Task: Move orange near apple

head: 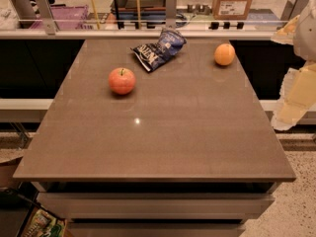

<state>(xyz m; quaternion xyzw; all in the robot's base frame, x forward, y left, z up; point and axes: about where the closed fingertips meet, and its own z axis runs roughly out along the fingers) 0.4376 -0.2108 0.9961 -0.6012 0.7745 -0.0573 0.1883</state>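
Observation:
The orange point(224, 54) sits on the brown table point(158, 142) at its far right, evenly bright orange with no stem. The apple point(122, 80) is red-orange with a short dark stem and sits left of the middle, well apart from the orange. My gripper point(292, 100) shows as pale cream parts at the right edge of the camera view. It is beyond the table's right side, to the right of the orange and nearer to me, and touches nothing on the table.
A crumpled blue chip bag point(159, 49) lies at the far middle of the table, between the two fruits. A rail with glass point(148, 32) runs behind the table's far edge. Cardboard boxes point(234, 1) stand beyond it.

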